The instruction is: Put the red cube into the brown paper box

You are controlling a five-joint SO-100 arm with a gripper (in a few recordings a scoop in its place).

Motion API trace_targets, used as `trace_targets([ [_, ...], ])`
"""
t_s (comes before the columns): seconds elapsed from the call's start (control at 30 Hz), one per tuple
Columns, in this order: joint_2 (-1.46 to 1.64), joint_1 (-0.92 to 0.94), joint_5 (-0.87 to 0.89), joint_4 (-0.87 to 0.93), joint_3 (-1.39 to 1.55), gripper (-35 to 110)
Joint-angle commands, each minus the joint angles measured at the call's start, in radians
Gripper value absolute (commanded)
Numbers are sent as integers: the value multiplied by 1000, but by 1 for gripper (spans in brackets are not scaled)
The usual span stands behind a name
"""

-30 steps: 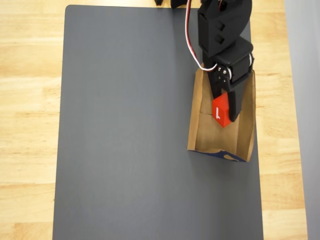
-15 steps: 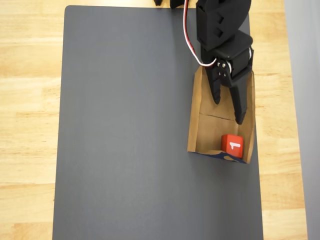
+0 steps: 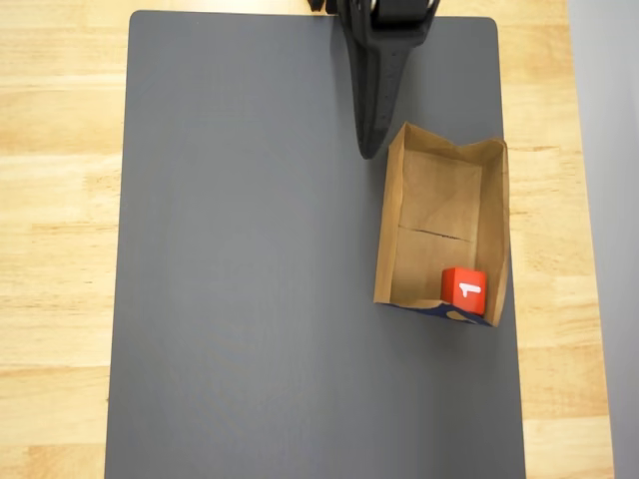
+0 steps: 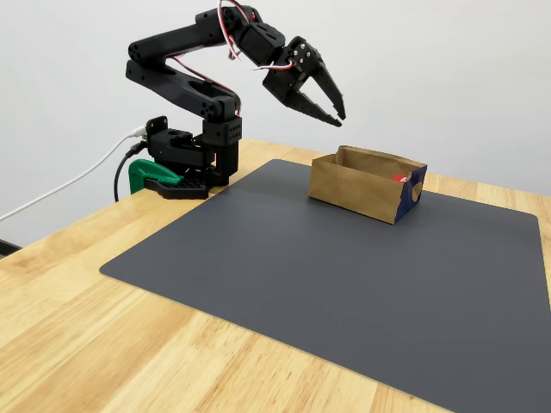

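The cube (image 3: 464, 289) lies inside the box (image 3: 390, 239), on its floor, tucked into the corner by the blue-printed end and touching or nearly touching the right wall in the overhead view. In the fixed view only a sliver of red (image 4: 398, 179) shows over the box's (image 4: 353, 191) rim. So the placing looks done — what is left, by my reading, is the retreat.

The end effector (image 4: 334, 109) hangs in the air above and to the left of the box in the fixed view, its two fingers closed and holding nothing. In the overhead view it (image 3: 373, 140) sits just off the box's far left corner, over the dark mat (image 3: 250, 259), clear of the paper wall.

To finish well, the arm should stay high and swing away from the box rather than across it (kraft paper is light, and a brush from a finger could likely shove or tip it). Moving back toward the base at the far edge of the desk (image 3: 60, 200) seems the safe line — slow, with no dip.

Writing: a white "1" on the cube's top face, plain in the overhead view. The blue print on the box's near end is too small to read.
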Motion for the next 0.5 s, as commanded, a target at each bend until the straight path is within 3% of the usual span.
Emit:
trace_targets([
  [0.0, 146, 49, -31, 72, 40, 0],
  [0.47, 146, 92, -54, 167, 178, 0],
])
